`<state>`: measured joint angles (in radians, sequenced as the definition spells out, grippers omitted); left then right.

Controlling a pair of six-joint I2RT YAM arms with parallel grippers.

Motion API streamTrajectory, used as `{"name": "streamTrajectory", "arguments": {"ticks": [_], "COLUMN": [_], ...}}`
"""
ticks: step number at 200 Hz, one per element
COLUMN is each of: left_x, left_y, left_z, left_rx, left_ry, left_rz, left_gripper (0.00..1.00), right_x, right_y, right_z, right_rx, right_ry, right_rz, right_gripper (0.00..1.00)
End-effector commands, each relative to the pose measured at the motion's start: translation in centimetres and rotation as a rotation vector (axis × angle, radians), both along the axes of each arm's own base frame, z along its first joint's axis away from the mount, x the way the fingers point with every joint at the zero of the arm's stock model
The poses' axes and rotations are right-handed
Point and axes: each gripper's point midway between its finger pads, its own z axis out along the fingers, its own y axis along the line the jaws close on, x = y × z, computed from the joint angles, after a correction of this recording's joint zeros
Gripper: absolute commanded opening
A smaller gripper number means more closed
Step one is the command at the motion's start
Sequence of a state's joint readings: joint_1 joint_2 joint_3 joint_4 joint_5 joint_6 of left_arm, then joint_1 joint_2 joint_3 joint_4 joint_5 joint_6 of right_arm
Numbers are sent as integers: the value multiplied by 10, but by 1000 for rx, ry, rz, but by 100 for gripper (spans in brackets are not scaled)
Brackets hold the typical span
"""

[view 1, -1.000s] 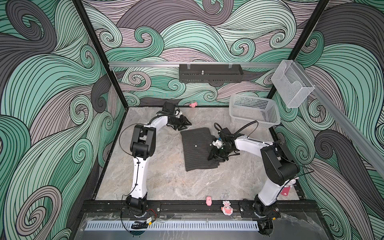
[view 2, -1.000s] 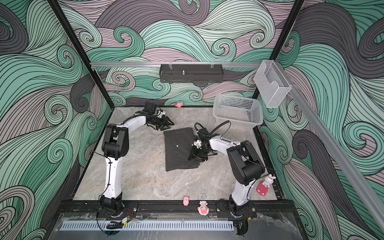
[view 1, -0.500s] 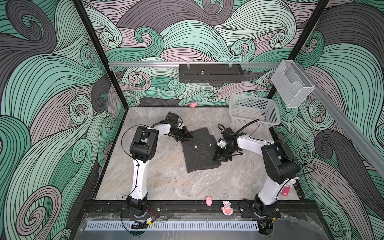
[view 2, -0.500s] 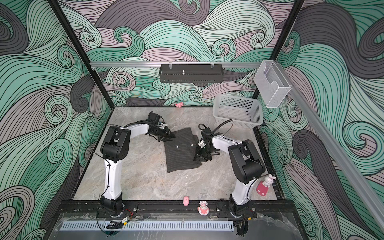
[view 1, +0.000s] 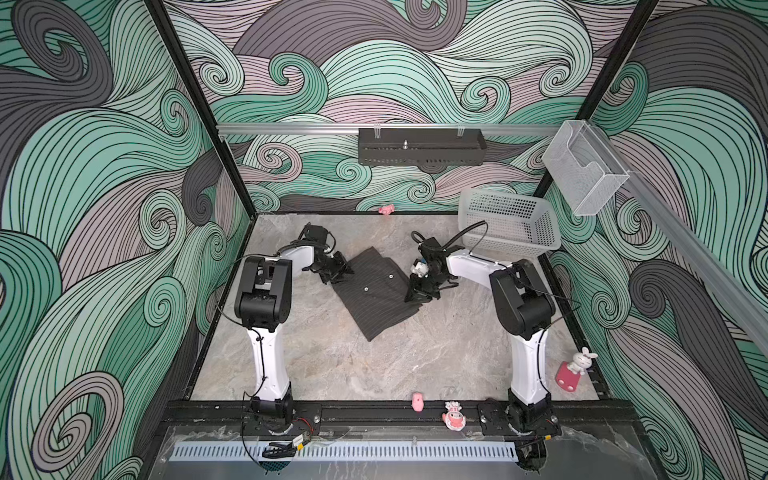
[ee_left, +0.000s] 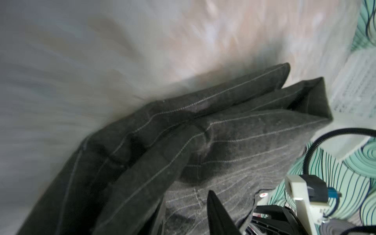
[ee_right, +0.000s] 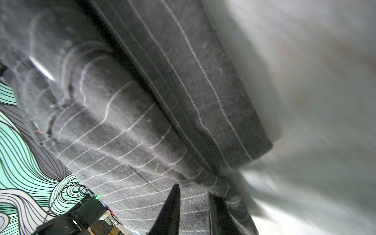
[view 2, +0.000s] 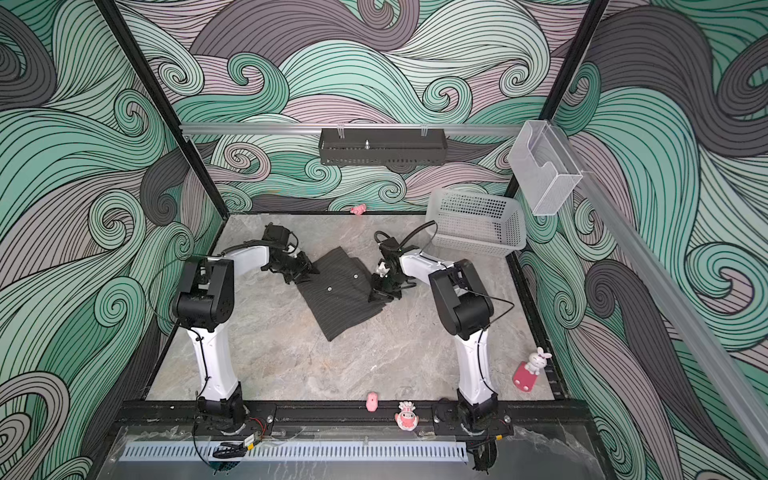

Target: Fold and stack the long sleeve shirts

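One shirt [view 1: 374, 301], long axis far-left to near-right; left gripper [view 1: 341, 274], right gripper [view 1: 416, 296] pinching its edges.

Shirt [view 1: 376, 297] matt woven cloth; table [view 1: 374, 365] seemingly smooth stone.

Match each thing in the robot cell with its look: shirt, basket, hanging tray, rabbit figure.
Things:
1. shirt
2. basket
3. hanging tray
4. rabbit figure

Looks:
a. black, long and narrow
b. white above, pink below
c. dark grey with thin pale stripes, folded
d. pale, see-through, full of small holes

Pairs: 1-c, 2-d, 3-a, 4-b
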<state>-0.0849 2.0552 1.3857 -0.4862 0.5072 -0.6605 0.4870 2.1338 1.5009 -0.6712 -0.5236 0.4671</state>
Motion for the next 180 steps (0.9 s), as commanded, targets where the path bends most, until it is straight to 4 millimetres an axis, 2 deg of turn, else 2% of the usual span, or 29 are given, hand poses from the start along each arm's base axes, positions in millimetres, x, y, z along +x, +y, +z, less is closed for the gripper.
{"name": "streamTrajectory", "arguments": {"ticks": [1, 26, 50, 73, 81, 98, 116, 130, 142, 150, 166, 180], "left_x": [-11, -8, -7, -17, -24, -45, -72, -95, -113, -124, -142, -150], "left_y": [43, 50, 49, 41, 32, 4, -27, -52, -68, -77, -92, -101], "left_z": [-7, 27, 78, 124, 136, 150, 145, 130, 113, 101, 83, 74], "left_rx": [119, 129, 139, 211, 238, 305, 413, 484, 543, 576, 655, 735], "left_ry": [48, -28, -160, -267, -296, -343, -355, -343, -324, -305, -280, -286], "left_rz": [68, 69, 45, -36, -83, -211, -361, -484, -586, -647, -758, -837], "left_gripper": [44, 53, 60, 71, 75, 78, 79, 81, 87, 98, 99, 99], "right_x": [8, 28, 36, 27, 18, 6, -3, -16, -27, -33, -44, -52], "right_y": [17, 37, 43, 34, 27, 9, -11, -21, -31, -38, -53, -70], "right_z": [-5, 25, 73, 122, 130, 142, 133, 124, 118, 119, 124, 130], "right_rx": [-21, 24, 73, 105, 109, 117, 110, 144, 185, 210, 226, 196], "right_ry": [13, -56, -181, -357, -424, -578, -658, -600, -535, -532, -614, -688], "right_rz": [14, 31, 47, 65, 71, 48, 15, 13, 1, -17, -56, -94], "right_gripper": [25, 26, 28, 32, 33, 42, 44, 42, 40, 39, 38, 39]}}
